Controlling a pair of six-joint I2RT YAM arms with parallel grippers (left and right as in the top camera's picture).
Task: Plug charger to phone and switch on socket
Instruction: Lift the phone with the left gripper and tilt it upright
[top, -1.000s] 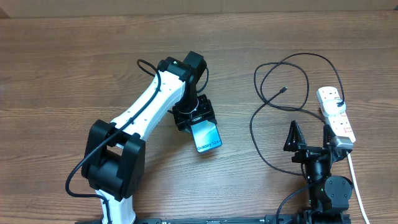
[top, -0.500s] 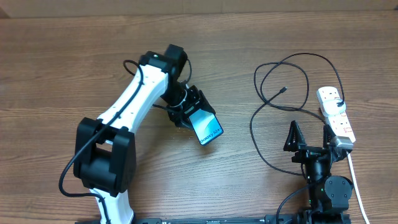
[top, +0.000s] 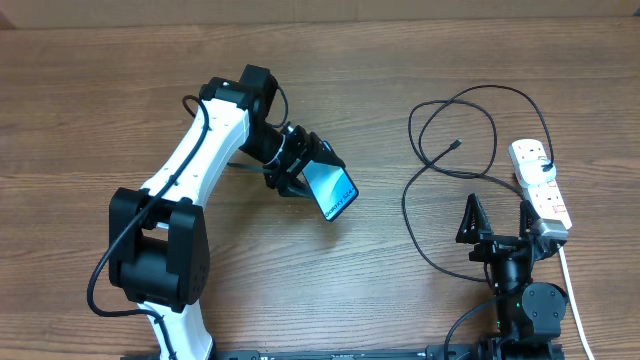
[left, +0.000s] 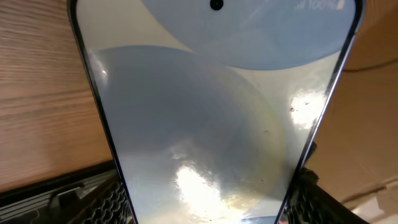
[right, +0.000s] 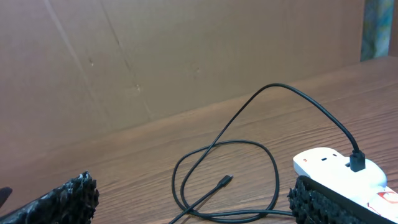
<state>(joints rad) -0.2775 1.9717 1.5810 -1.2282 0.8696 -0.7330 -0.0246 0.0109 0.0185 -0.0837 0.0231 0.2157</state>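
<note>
The left pincer (top: 312, 172) is clamped across the two long sides of the phone (top: 334, 190). It holds the phone screen-up near the middle of the worktop (top: 100, 100), a little toward the left edge. The phone looks raised and tilted rather than lying flat. In the left wrist view the screen fills nearly everything, with ribbed pads (left: 106, 200) showing at both lower corners.

The main risk, as I judge it, is the grip. A slim glassy phone held by its long sides could swivel or slip once a plug pushes against it. I cannot tell which end has the port. If it is the end nearer the pincer, the fingers could block the plug.

The right pincer (top: 498, 212) is spread wide and holds nothing, close to the near edge on the right. It has a thin target, the small plug (top: 457, 144) at the cable's loose end. That plug lies flat on the wood and may skid away or be pinched crooked. Pulling on the black cable (top: 492, 130) could also drag the power strip (top: 541, 185) along the right edge, or loosen the cable's end seated in it.

By count there is one phone, one black cable in roughly two loose loops, one loose plug and one power strip with its white cord. There are two arms. The strip's switches are too small to count.
</note>
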